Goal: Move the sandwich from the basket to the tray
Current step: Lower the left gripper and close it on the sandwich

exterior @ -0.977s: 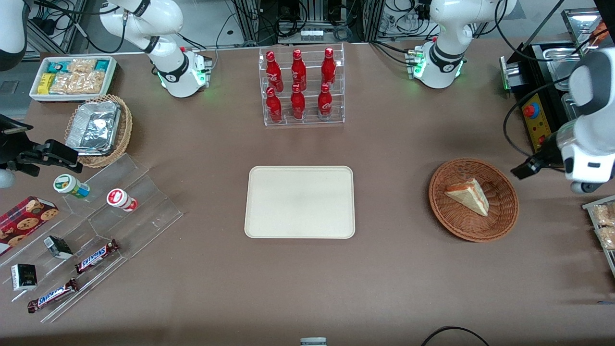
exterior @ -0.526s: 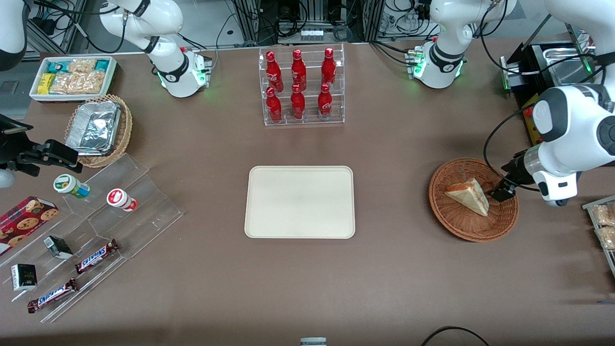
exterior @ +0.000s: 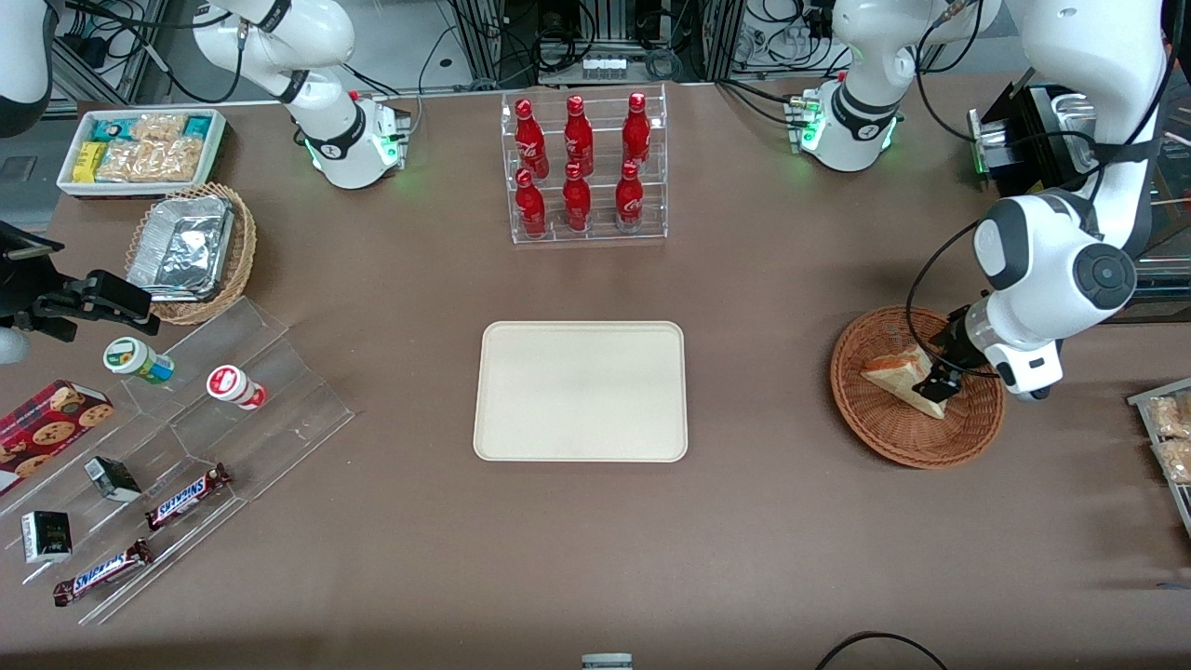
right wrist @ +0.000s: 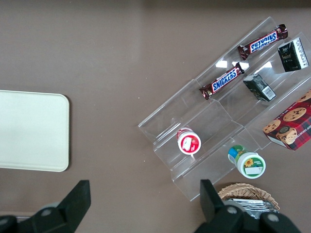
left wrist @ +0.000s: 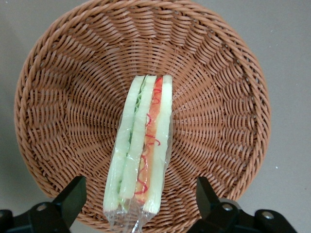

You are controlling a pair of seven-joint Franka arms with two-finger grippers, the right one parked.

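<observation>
Now that the left arm's black two-finger gripper [exterior: 936, 386] has swung in over the round reddish-brown wicker basket [exterior: 968, 430], hovering jaws wide open astride the plastic-wrapped white-bread sandwich wedge [left wrist: 141, 151] lying inside, basically grab-ready, cream rectangular tray [exterior: 581, 391] well apart.

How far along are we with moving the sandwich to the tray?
Done: nothing delivered; the flat cream rectangular tray is bare. In hand: the left gripper hangs open over the triangular white-bread sandwich, fingers either side, in the round reddish-brown wicker basket. Left: grasp, lift, carry, release.
</observation>
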